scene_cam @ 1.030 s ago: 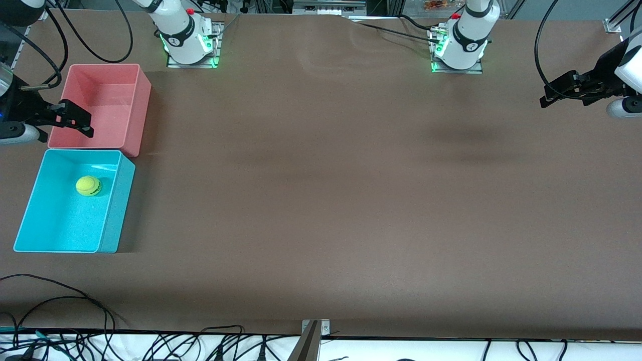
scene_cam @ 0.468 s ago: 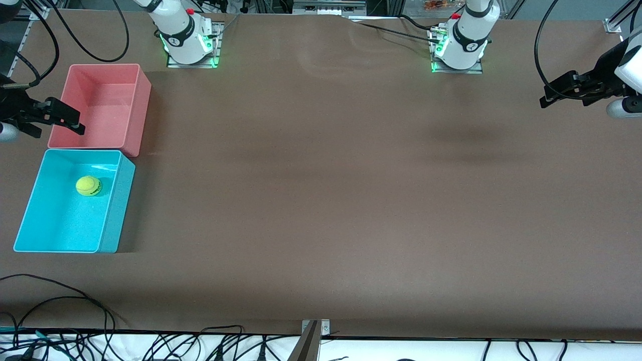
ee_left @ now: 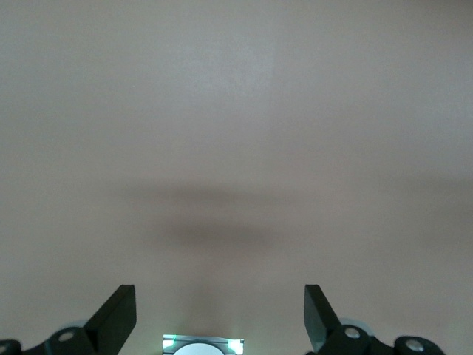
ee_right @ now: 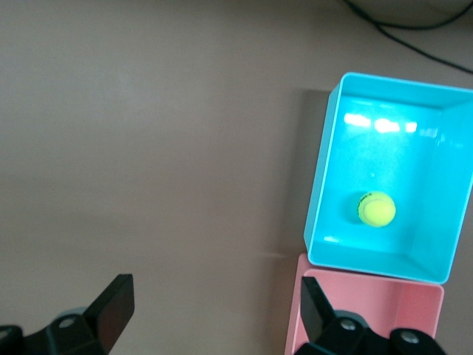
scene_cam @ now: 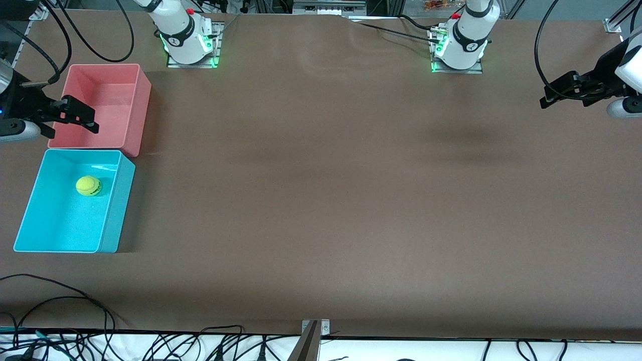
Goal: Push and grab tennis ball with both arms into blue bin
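Note:
The yellow-green tennis ball (scene_cam: 89,186) lies inside the blue bin (scene_cam: 116,200) at the right arm's end of the table; it also shows in the right wrist view (ee_right: 377,208), inside the blue bin (ee_right: 325,185). My right gripper (scene_cam: 83,118) is open and empty, up over the pink-red bin's edge. My left gripper (scene_cam: 551,95) is open and empty, raised over the table at the left arm's end. In the left wrist view its black fingers (ee_left: 117,319) frame bare brown table.
A pink-red bin (scene_cam: 135,100) stands against the blue bin, farther from the front camera; it also shows in the right wrist view (ee_right: 295,325). Both arm bases (scene_cam: 189,45) stand at the table's back edge. Cables (scene_cam: 60,301) lie along the near edge.
My right gripper first drew back toward the table's end, then came forward over the pink-red bin's edge. The ball and the left arm have not moved.

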